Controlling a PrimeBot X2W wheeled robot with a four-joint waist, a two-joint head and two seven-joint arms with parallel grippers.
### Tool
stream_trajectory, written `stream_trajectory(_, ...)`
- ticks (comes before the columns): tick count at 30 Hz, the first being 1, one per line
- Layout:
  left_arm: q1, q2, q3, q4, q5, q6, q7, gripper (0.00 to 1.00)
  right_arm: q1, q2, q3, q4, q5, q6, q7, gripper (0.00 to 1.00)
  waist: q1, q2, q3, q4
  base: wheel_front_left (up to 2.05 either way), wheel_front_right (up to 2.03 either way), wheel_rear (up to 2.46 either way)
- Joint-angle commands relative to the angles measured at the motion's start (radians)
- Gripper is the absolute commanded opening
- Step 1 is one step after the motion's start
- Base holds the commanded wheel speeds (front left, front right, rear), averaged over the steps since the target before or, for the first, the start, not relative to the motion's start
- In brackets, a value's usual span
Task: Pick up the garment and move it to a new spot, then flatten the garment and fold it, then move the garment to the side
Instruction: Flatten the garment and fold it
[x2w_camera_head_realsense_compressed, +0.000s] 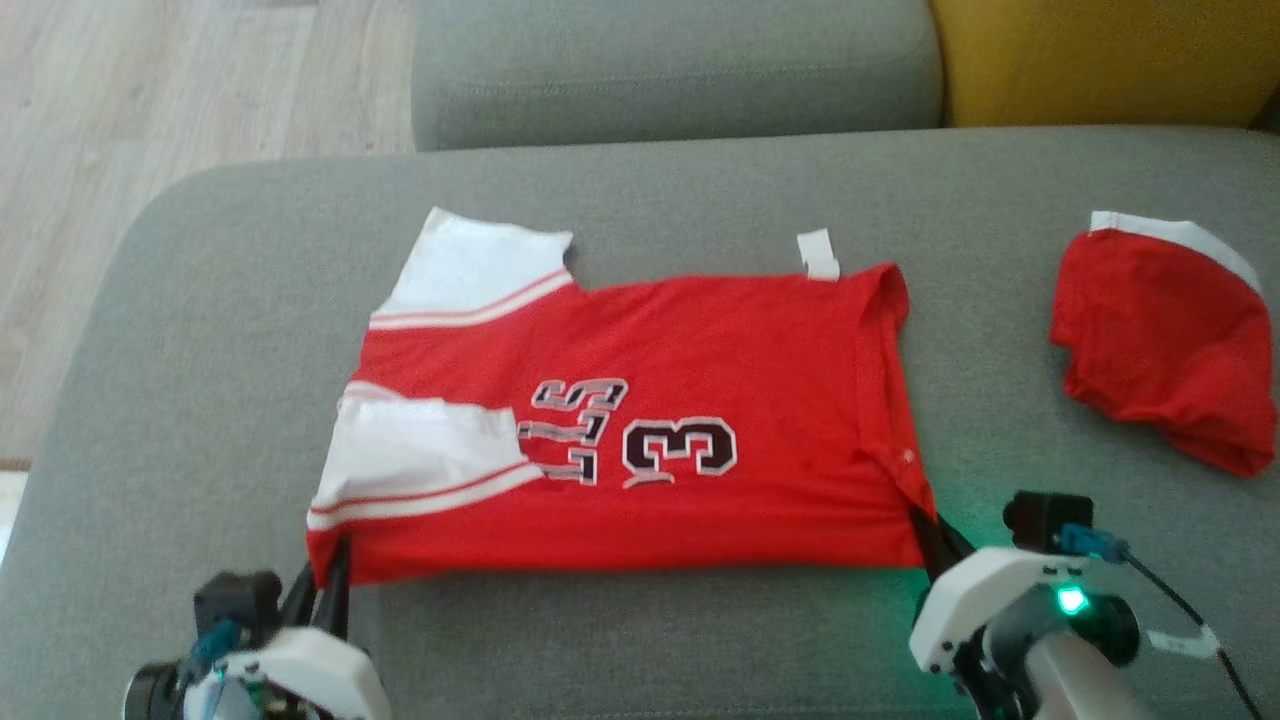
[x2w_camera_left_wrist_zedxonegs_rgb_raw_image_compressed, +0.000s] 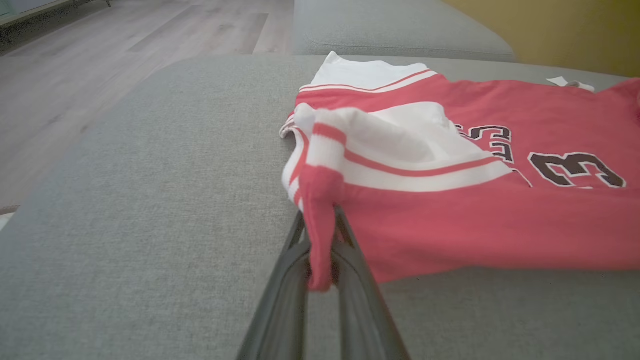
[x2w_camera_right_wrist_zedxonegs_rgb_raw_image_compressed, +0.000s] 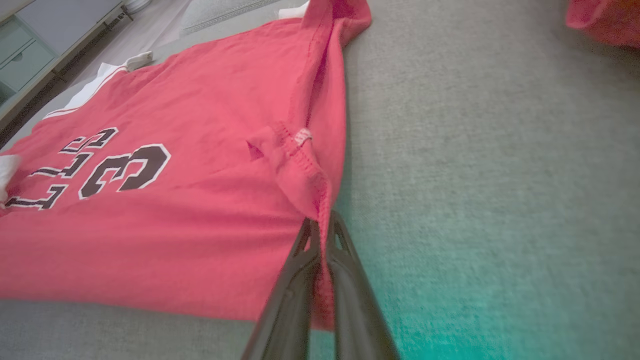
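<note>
Grip: left claw (x2w_camera_head_realsense_compressed: 333, 565) at 7 o'clock, clamped on garment (x2w_camera_head_realsense_compressed: 720, 340) corner | garment flat at centre of sofa cushion (x2w_camera_head_realsense_compressed: 180, 380) | right claw (x2w_camera_head_realsense_compressed: 930, 530) at 5 o'clock, clamped on hem corner | red cloth (x2w_camera_head_realsense_compressed: 1165, 340) at 3 o'clock

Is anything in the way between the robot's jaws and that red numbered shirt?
Nothing visible. Both pairs of jaws are shut on near corners of the red shirt: left at the sleeve end, right at the hem. The second red garment lies apart, to the right.
</note>
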Motion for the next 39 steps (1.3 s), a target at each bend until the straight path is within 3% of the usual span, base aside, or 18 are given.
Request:
stream_trajectory(1, -0.012, 0.032, 0.047, -0.056, -0.011, 0.019, -0.003, 0.0, 0.004, 0.0, -0.004, -0.064, -0.01, 0.007, 0.02, 0.0, 0.0, 0.0, -0.019, -0.012, 0.0, 0.0, 0.0)
stream_trajectory(13, 0.096, 0.035, 0.006, -0.182, -0.013, 0.035, 0.064, 0.0, 0.207, 0.0, -0.085, -0.387, -0.042, 0.007, 0.224, 0.0, 0.0, 0.0, -0.026, -0.024, 0.0, 0.0, 0.0)
stream_trajectory(14, 0.097, 0.034, 0.005, -0.184, -0.014, 0.036, 0.066, 0.0, 0.214, 0.0, -0.087, -0.406, -0.04, 0.007, 0.225, 0.05, 0.0, 0.0, -0.025, -0.025, 0.0, 0.0, 0.0)
stream_trajectory(15, 0.098, 0.034, 0.004, -0.186, -0.016, 0.036, 0.068, 0.48, 0.221, 0.0, -0.09, -0.422, -0.043, 0.007, 0.224, 0.95, 0.0, 0.0, -0.025, -0.026, 0.0, 0.0, 0.0)
stream_trajectory(16, 0.098, 0.034, 0.004, -0.188, -0.017, 0.037, 0.07, 1.0, 0.227, 0.0, -0.096, -0.435, -0.044, 0.007, 0.225, 1.0, 0.0, 0.0, -0.024, -0.027, 0.0, 0.0, 0.0)
stream_trajectory(29, -0.014, 0.067, 0.089, -0.294, -0.044, 0.062, 0.005, 1.0, 0.148, 0.0, -0.151, -0.573, -0.074, 0.007, 0.091, 1.0, 0.0, 0.0, 0.029, -0.048, 0.0, 0.0, 0.0)
stream_trajectory(34, -0.177, 0.095, 0.072, -0.312, -0.061, -0.011, 0.055, 1.0, 0.037, 0.0, -0.139, -0.579, -0.099, 0.007, 0.065, 1.0, 0.0, 0.0, 0.103, -0.06, 0.0, 0.0, 0.0)
stream_trajectory(39, -0.415, 0.121, 0.045, -0.232, -0.129, -0.12, 0.219, 1.0, -0.103, 0.0, -0.107, -0.557, -0.135, 0.007, 0.077, 1.0, 0.0, 0.0, 0.202, -0.082, 0.0, 0.0, 0.0)
